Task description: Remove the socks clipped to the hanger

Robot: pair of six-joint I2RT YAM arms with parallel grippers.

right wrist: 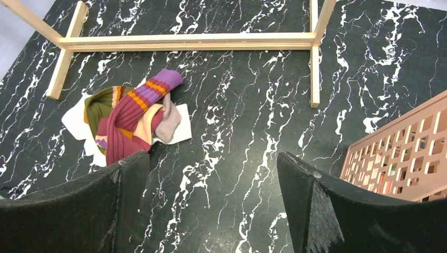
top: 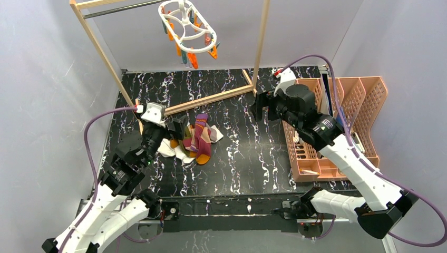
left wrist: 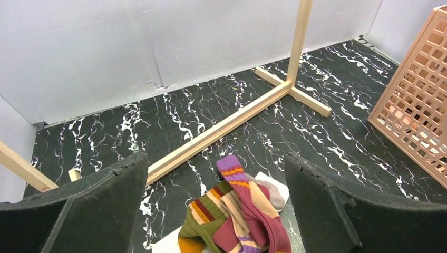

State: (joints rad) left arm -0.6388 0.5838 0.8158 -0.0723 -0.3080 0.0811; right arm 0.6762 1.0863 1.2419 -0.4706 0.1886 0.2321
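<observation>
Since the socks [top: 194,139] lay heaped left on the counter [top: 253,158] and the hanger [top: 187,29] hung bare at the far side, the left gripper [left wrist: 216,158] and right gripper [right wrist: 211,158], both spread apart, were probably best lifted clear without snagging them.

Looked like a robot test cell in a lab, not a home. Was closed in by plain pale panels [top: 47,79] on three sides, floored with a black marble-pattern tabletop [top: 253,158], and equipped with a left arm [top: 97,213] and right arm [top: 348,157] bolted at the near edge, purple cables [top: 313,56] hanging loose.
</observation>
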